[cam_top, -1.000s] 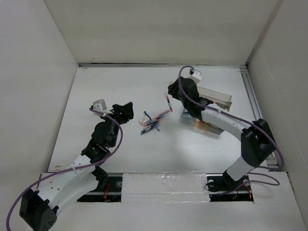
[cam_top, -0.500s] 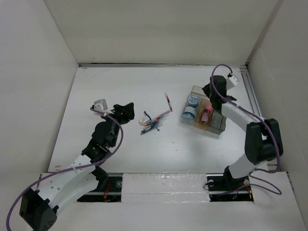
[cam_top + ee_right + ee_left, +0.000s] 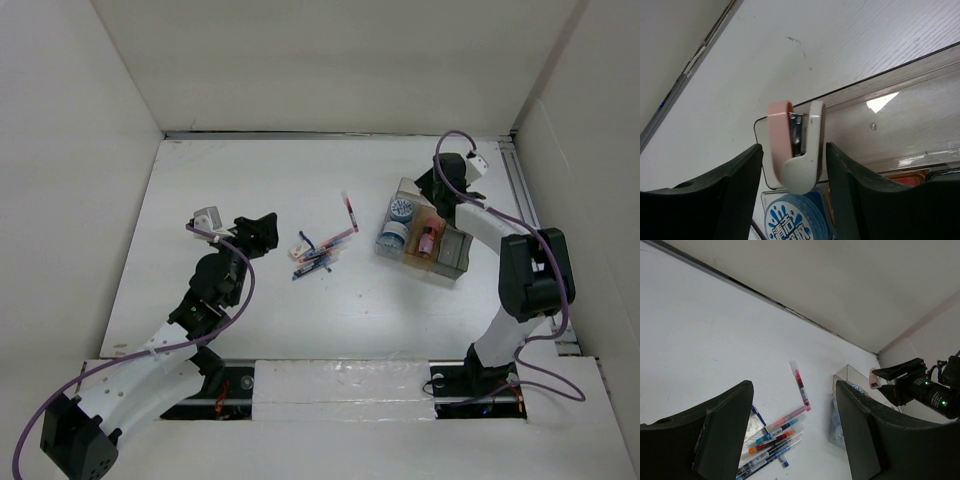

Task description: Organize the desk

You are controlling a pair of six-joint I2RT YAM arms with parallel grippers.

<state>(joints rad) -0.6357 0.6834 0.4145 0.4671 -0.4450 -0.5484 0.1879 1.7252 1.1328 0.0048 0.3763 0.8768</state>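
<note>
While the right tool grips a pink-and-white stapler between its fingers, I see it hanging over the far rim of the clear box at the upper right of the top view. The worktop spreads white beneath both tools, with the box resting on its right part. My left tool gapes wide and holds nothing. It sits left of centre above the worktop, fingers pointing toward a pile of pens near the middle. One red pen lies just above the pile in the frame, between it and the box.
</note>
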